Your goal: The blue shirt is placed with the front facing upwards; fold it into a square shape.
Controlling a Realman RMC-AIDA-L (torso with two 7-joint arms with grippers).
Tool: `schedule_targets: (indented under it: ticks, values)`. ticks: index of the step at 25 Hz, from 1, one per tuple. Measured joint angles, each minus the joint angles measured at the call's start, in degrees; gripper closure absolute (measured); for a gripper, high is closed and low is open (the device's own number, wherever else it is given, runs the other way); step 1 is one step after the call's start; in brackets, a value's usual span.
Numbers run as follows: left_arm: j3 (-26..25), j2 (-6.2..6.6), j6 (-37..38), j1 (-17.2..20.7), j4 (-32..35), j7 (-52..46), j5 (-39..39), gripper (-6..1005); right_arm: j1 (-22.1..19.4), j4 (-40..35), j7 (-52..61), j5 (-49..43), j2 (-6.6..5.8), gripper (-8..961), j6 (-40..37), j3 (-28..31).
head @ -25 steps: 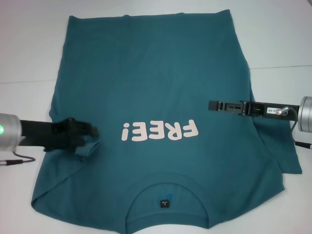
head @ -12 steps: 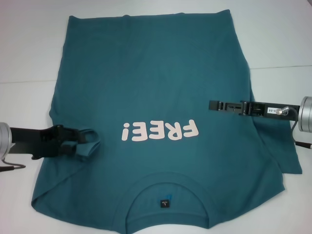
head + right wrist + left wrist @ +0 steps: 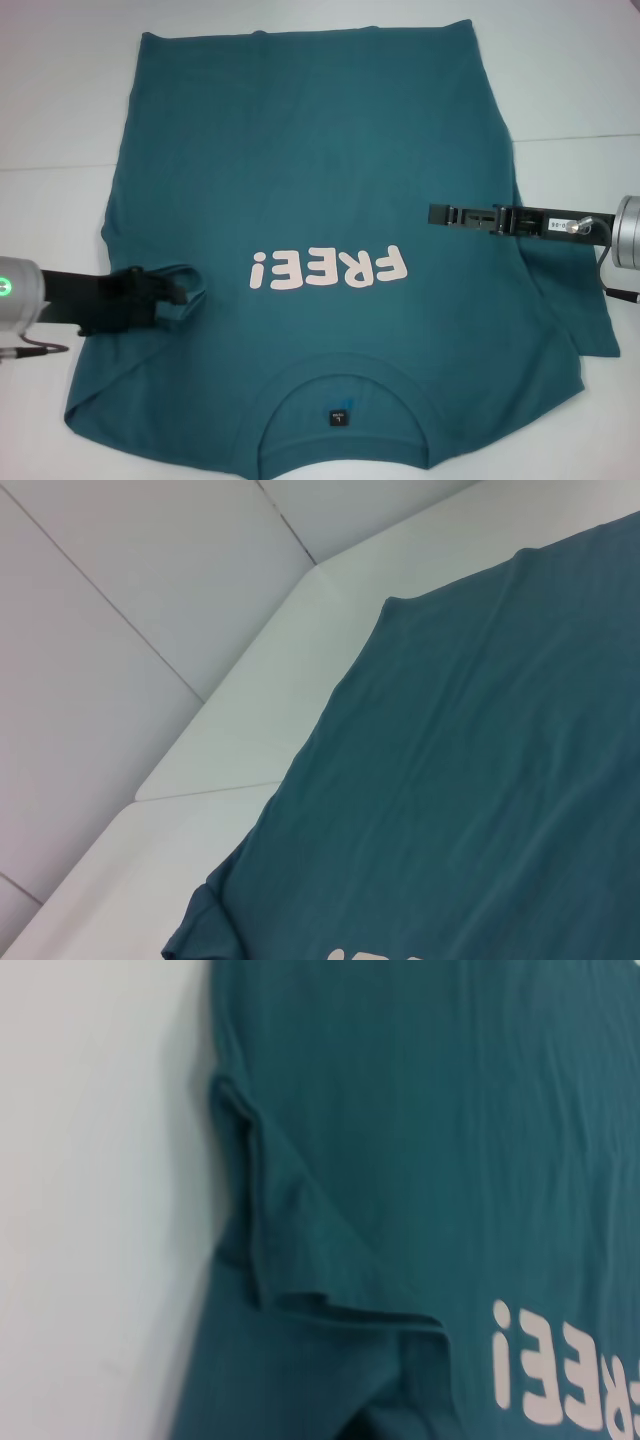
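Note:
The blue shirt [image 3: 320, 140] lies spread front up on the white table [image 3: 60, 100], collar and black neck label [image 3: 340, 416] nearest me. Its pink print [image 3: 330, 270] reads upside down. The left sleeve [image 3: 183, 312] is folded inward onto the body, and the left wrist view shows that fold [image 3: 300, 1250] beside the print [image 3: 540, 1370]. My left gripper [image 3: 180, 285] stands open low over the fold, with teal cloth showing between its fingers. My right gripper [image 3: 435, 215] reaches in over the shirt's right side, above the cloth. The right sleeve [image 3: 585, 320] lies folded under the body, its end sticking out.
Bare white table [image 3: 250, 730] borders the shirt [image 3: 480, 780] on the left, right and far sides. A seam line crosses the tabletop [image 3: 570, 137]. A pale tiled wall [image 3: 120, 600] rises beyond the table's far edge.
My left gripper moved down and a little sideways at the folded sleeve, its fingers staying as far apart as before. The right arm stayed still.

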Motion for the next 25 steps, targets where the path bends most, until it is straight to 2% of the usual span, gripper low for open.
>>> schedule_targets:
  ticks: [3,6,10,17,22,25]
  values:
    - [1.09,-0.31,-0.66,-0.96,-1.29,0.26,-0.24,460,-0.11,0.01,-0.31,0.0,0.0,43,0.05,0.07]
    - [1.27,-1.23,-0.21,-2.13,-1.33,1.42,-1.01,460,-0.24,0.02,-0.58,0.0,0.03,43,0.07,0.17]
    - [1.27,-1.51,1.33,-3.26,-1.45,3.94,-3.76,460,-0.34,0.04,-0.68,0.0,0.06,44,0.07,0.18]
    - [-0.58,0.08,4.58,-1.75,-1.18,4.67,-6.97,460,-0.37,0.09,-1.02,0.0,0.09,44,0.07,0.08]
    - [-3.98,0.28,4.65,0.63,0.42,4.59,-7.36,460,-0.44,0.14,-1.18,0.0,0.26,44,-0.05,0.09]
    - [-4.2,0.29,4.67,1.35,1.05,4.87,-7.38,460,-0.46,0.15,-1.19,0.0,0.27,44,-0.46,0.13]
